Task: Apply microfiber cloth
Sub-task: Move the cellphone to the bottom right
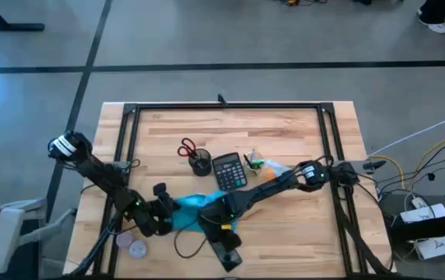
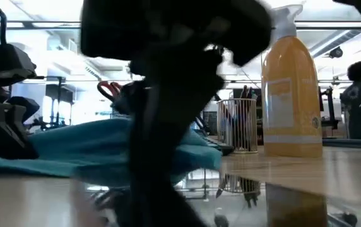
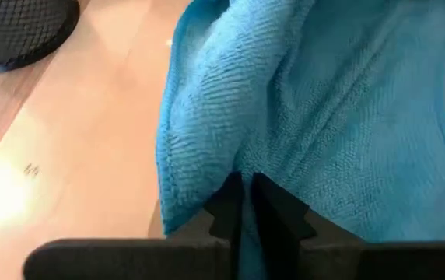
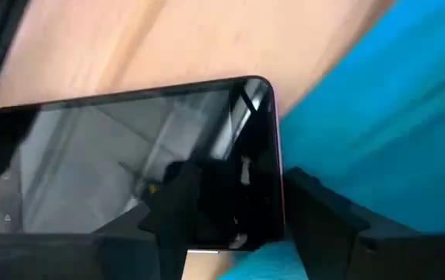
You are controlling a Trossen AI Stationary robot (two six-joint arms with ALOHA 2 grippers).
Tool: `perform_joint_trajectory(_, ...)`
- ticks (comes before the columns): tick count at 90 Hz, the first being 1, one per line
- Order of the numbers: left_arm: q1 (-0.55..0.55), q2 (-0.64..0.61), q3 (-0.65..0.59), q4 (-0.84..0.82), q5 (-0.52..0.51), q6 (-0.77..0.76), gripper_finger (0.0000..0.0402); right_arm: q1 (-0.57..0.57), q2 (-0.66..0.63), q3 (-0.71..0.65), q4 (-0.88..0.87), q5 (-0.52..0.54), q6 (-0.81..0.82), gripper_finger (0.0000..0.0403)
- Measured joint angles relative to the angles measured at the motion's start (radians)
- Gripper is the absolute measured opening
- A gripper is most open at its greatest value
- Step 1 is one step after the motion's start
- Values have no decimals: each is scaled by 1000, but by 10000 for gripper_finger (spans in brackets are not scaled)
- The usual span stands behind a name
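Left gripper (image 3: 244, 204): nearest to us in its wrist view — its two dark fingers are pinched together on a fold of the microfiber cloth (image 3: 308, 117), so we read it as clamped on the fabric.
Cloth: we see it lying bunched on the wooden table (image 1: 285, 124) near the front edge, between the two grippers, just in front of the black calculator (image 1: 229, 170).
Phone (image 4: 129, 163): a dark, glassy slab lies flat on the wood beside the cloth; one corner touches or slips under the turquoise edge, we cannot tell which.
Right gripper (image 4: 234, 210): its fingers stand apart over the phone's near end, holding nothing we can see; in the high view it sits at the cloth's right side.
Spray bottle (image 2: 291, 88): upright, behind the cloth beside the wire pen cup (image 2: 238, 125).
Step in hand: we judge the cloth is gripped but not yet wiping.
Next move: we would drag the cloth onto the phone's screen — pressing lightly so the phone stays put.
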Motion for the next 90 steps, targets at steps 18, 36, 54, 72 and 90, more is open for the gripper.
perform_joint_trajectory(18,0,-46,-2,-47,34,-30,20,28,-41,-4,-206,122,55,158)
perform_joint_trajectory(36,-14,-94,0,-176,97,-160,20,83,-53,-5,-242,125,124,149)
perform_joint_trajectory(54,-26,-148,-3,-210,115,-166,20,120,-55,-10,-232,148,190,140)
perform_joint_trajectory(72,-34,-178,-3,-212,114,-160,20,145,-64,-66,-283,176,235,135)
perform_joint_trajectory(90,-60,-183,-3,-215,110,-166,20,182,-72,-101,-517,219,332,141)
